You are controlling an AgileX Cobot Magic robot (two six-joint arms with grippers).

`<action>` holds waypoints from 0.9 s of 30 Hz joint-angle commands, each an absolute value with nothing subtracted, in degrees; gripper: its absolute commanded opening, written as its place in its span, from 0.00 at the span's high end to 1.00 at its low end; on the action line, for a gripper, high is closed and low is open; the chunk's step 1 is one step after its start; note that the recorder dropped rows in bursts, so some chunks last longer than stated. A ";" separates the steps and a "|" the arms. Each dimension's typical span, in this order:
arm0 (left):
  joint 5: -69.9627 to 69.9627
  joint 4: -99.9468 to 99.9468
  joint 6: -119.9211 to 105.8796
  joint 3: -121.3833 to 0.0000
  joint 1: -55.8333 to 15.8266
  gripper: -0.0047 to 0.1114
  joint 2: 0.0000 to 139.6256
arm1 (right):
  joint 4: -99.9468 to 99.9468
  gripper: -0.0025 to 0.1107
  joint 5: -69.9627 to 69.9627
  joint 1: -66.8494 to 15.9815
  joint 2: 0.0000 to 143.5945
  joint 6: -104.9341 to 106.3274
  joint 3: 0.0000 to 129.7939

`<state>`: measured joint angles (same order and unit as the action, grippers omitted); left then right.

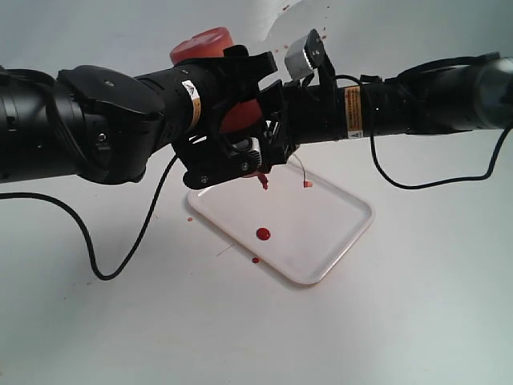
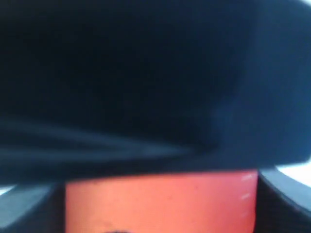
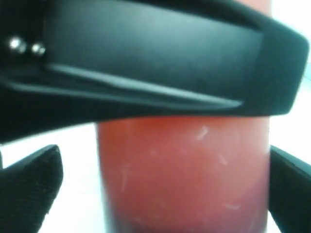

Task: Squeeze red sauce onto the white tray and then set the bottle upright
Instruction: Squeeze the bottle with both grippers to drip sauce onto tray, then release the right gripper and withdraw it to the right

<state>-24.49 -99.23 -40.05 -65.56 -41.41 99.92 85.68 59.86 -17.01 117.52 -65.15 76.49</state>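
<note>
Both arms reach in level from opposite sides and meet over the far-left end of the white tray (image 1: 346,215), which lies flat on the pale bench (image 1: 417,321). Between them the bottle (image 1: 203,44) hangs upside down and slightly tilted. Its flat base points up above the arms and its nozzle points down, red and wet, just over the tray's rim. The left hand (image 1: 240,119) is clenched across the bottle's body. In the left wrist view the orange-red wall (image 2: 160,204) fills the whole space between the two dark fingers. The right hand (image 1: 276,120) comes in from the other side and also straddles the body. In its wrist view one finger (image 3: 291,189) meets the bottle (image 3: 184,174) while a sliver of white shows beside the other, so I cannot tell whether it is pressing. A round drop of the red sauce (image 1: 263,234) sits on the tray, and a smaller one lies on the bench just beside the rim. The tethered tip cap (image 1: 308,184) dangles over the tray.
</note>
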 commanded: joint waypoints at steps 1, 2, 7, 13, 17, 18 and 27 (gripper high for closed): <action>-27.41 -99.95 -33.33 -66.27 -41.62 0.96 99.47 | 93.29 0.05 60.75 -14.41 113.77 -68.70 76.80; -27.77 -99.95 -32.24 -66.27 -41.62 0.96 99.47 | 94.93 0.05 60.75 -13.45 112.72 -70.13 76.80; -30.91 -99.95 -31.29 -66.16 -41.62 0.96 99.47 | 98.84 0.05 61.32 -8.02 108.02 -77.36 76.80; -31.99 -94.31 -25.77 -66.16 -41.62 0.96 99.47 | 99.20 0.05 64.95 -1.46 104.85 -88.00 76.80; -34.00 -94.65 -14.56 -66.16 -41.62 0.96 99.47 | 99.48 0.05 69.90 0.23 105.01 -90.91 76.80; -34.15 -94.65 -11.83 -66.16 -41.62 0.96 99.47 | 99.73 0.05 69.96 0.37 105.04 -91.33 76.80; -34.34 -94.65 13.35 -66.16 -41.51 0.96 98.61 | 99.95 0.05 69.96 0.37 105.04 -91.81 76.80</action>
